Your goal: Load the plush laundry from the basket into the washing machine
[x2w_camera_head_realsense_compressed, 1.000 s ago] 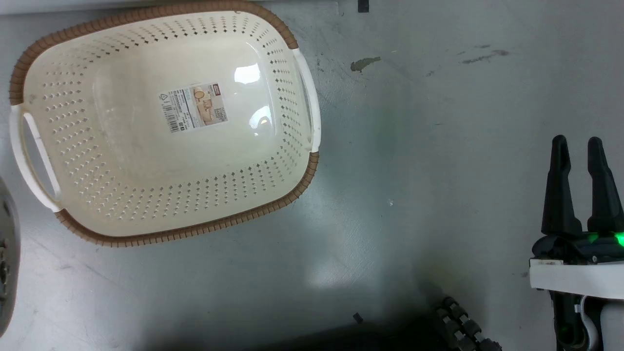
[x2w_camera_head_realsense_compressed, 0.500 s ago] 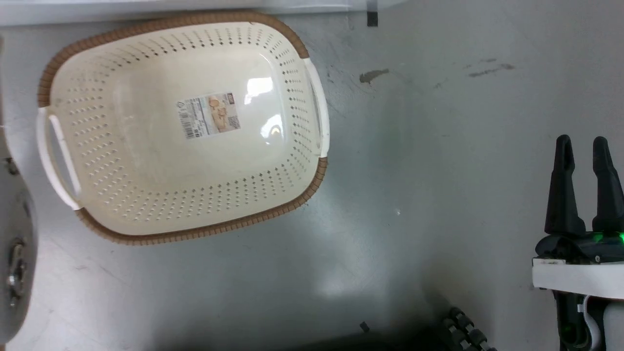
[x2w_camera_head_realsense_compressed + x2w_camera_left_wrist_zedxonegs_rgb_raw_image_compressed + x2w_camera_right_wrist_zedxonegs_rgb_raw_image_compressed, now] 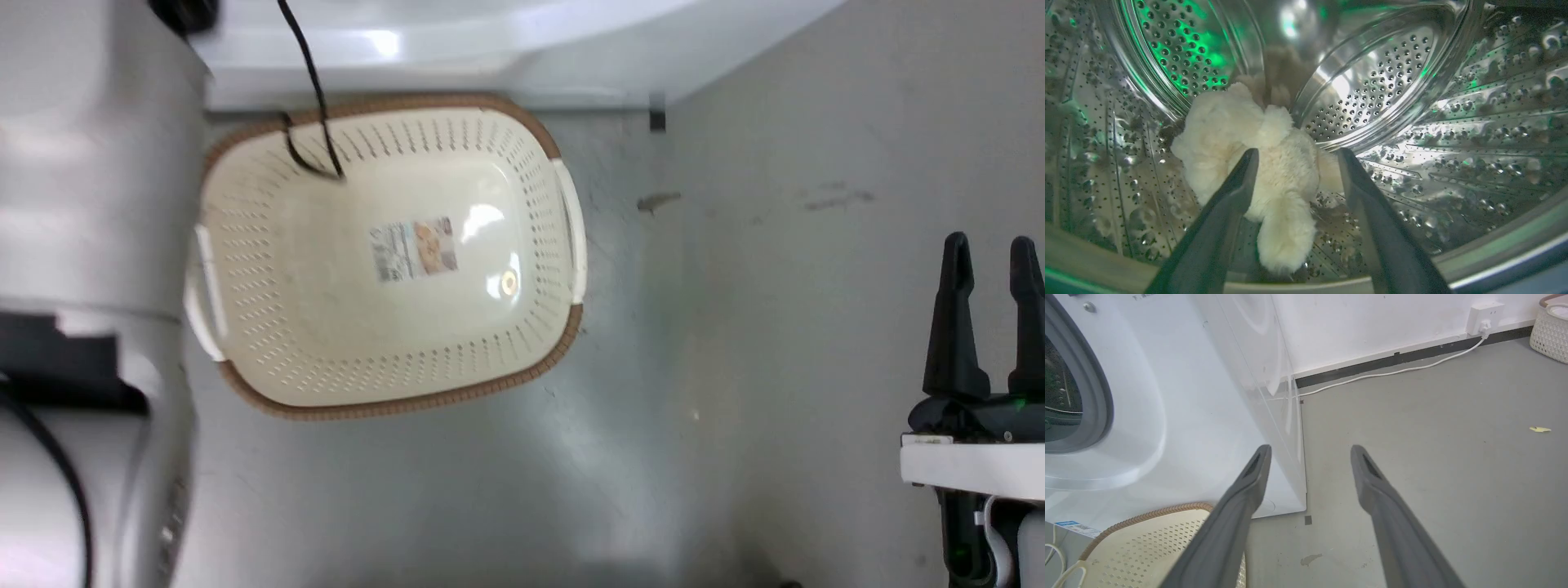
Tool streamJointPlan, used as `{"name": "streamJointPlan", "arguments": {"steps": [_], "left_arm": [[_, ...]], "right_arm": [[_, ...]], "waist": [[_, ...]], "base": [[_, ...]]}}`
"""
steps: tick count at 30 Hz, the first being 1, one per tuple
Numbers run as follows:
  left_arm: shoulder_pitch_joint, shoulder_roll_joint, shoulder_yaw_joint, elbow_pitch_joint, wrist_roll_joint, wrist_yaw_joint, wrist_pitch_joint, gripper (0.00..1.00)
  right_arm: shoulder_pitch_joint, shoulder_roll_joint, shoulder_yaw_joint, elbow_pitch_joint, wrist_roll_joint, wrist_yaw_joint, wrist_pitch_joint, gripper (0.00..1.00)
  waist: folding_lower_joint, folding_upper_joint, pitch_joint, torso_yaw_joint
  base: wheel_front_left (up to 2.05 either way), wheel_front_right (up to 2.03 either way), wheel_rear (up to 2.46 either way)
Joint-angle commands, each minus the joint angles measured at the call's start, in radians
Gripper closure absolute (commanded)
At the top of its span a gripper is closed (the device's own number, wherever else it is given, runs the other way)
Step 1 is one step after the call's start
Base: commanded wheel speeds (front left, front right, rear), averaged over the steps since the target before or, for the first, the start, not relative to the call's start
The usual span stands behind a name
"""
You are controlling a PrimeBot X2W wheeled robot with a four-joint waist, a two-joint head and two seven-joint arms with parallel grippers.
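One basket stands on the grey floor in the head view, directly in front of the white washing machine; a paper label lies on its smooth bottom. A pale forearm runs along the left edge of this view, beside the basket. The right gripper sits at the lower right, well apart from the basket, fingers pointing up with a gap between them. In the left wrist view, the left gripper reaches into the perforated steel drum. Its fingers are spread wide and are not closed on anything. The plush laundry lies on the drum wall just beyond the fingertips, one limb extending toward the camera. In the right wrist view, the right gripper hangs above the floor with fingers wide apart, holding nothing. The washing machine and its grey gasket occupy the left; the basket rests at its base.
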Motion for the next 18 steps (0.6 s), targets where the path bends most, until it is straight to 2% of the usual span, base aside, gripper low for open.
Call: {"name": "streamJointPlan", "arguments": {"steps": [1, 10, 18], "left_arm": [[0.055, -0.011, 0.008, -0.019, -0.007, -0.005, -0.005, 0.0], [0.32, -0.061, 0.028, -0.153, -0.01, -0.011, -0.005, 0.0], [0.567, -0.09, 0.057, -0.256, -0.014, 0.004, -0.006, 0.0]], "right_arm": [[0.014, -0.001, -0.003, 0.005, -0.01, 0.001, -0.003, 0.0], [0.067, -0.001, 0.007, 0.041, -0.039, 0.001, -0.003, 0.0], [0.119, -0.001, 0.033, 0.092, -0.034, 0.001, -0.003, 0.0]], "waist": [[0.0001, 0.0, -0.069, 0.033], [0.0001, 0.0, -0.247, 0.079], [0.0001, 0.0, -0.422, 0.088]], "base": [[0.0, 0.0, 0.0], [0.0, 0.0, 0.0], [0.0, 0.0, 0.0]]}}
